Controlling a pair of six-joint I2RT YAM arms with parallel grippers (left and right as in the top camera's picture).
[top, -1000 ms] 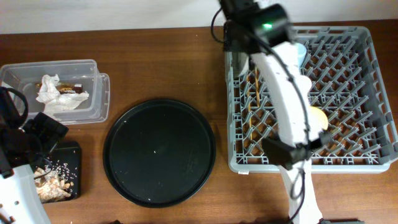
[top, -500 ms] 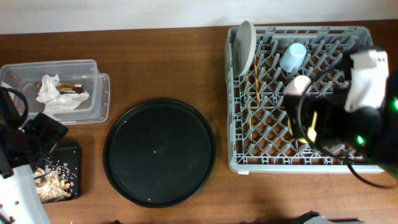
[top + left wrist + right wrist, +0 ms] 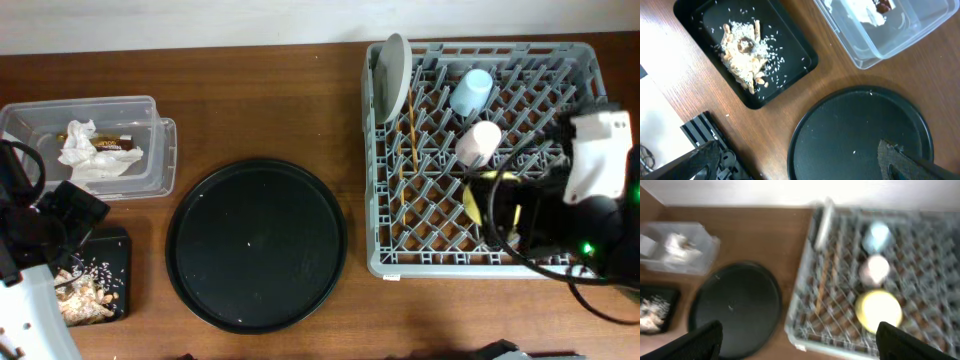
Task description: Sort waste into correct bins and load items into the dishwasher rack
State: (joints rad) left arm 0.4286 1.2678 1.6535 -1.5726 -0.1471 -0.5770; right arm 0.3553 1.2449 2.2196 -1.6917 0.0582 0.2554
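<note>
The grey dishwasher rack [image 3: 378,200] at the right holds the upright white-grey plate [image 3: 392,72], wooden chopsticks [image 3: 409,130], light blue cup [image 3: 471,92], pink cup [image 3: 478,143] and yellow bowl [image 3: 490,195]. My right arm partly covers the bowl. The clear tub [image 3: 150,170] at the left holds the white tissue with brown wrapper [image 3: 95,155]. The flat black tray [image 3: 115,245] holds beige food scraps [image 3: 85,292]. My left gripper [image 3: 800,170] is open and empty near the flat tray. My right gripper [image 3: 800,347] is open and empty, high above the rack.
A large round black tray [image 3: 256,243] lies between the bins and the rack. My left arm [image 3: 40,230] stands at the front left by the flat tray. My right arm [image 3: 590,200] hangs over the rack's front right corner.
My right arm has swung from the rack's back left to its front right, uncovering the plate and both cups. The left arm has not moved.
</note>
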